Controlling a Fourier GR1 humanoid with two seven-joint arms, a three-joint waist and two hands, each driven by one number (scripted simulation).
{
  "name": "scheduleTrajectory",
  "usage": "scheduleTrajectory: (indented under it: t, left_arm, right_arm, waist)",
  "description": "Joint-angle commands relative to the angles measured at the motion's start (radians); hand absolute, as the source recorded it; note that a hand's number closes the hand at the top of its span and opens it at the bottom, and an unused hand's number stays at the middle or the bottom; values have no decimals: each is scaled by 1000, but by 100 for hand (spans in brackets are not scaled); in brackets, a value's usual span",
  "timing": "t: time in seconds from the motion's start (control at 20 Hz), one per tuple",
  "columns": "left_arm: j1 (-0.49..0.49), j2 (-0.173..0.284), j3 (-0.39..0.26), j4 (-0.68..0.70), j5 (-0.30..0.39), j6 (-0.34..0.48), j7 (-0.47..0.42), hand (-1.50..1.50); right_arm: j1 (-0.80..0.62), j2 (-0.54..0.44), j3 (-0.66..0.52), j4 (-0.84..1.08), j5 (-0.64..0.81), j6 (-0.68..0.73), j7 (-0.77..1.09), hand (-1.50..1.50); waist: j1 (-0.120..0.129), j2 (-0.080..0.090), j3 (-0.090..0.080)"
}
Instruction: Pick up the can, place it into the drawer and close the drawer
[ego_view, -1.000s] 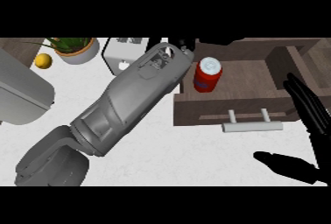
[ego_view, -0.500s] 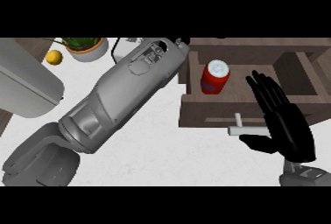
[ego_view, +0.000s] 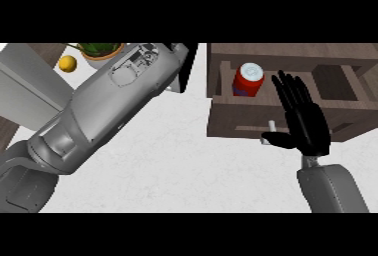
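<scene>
Can (ego_view: 249, 79) upright in open drawer (ego_view: 347, 107); right hand (ego_view: 304, 122) fingers straight (left hidden).

There is one view only, taken from the robot's head and facing steeply down onto the counter (ego_view: 192, 165), close enough that the grey forearms fill much of the frame. The left forearm (ego_view: 103, 115) runs from the lower left corner toward the upper middle, and the right forearm (ego_view: 332, 187) enters at the lower right. The open drawer (ego_view: 295, 122) lies in the upper right of the frame.
</scene>
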Motion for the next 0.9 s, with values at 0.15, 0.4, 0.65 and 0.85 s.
scheduleTrajectory:
  t: [0.15,0.4,0.65,0.85]
  left_arm:
    - [75,94,-35,-189,-31,18,113,-150]
    - [121,180,-12,-246,-34,-26,137,-150]
    - [180,220,-22,-321,-60,-23,157,-150]
    - [219,272,-13,-414,-47,-44,210,-150]
  right_arm:
    - [-90,36,-30,273,87,-126,14,-150]
    - [-196,6,-92,447,96,-221,-33,-150]
    - [-323,22,-139,601,106,-326,-42,-150]
    - [-453,11,-184,737,115,-382,-36,-150]
  waist:
    - [27,10,14]
    - [23,20,15]
    - [24,22,15]
    - [44,26,16]
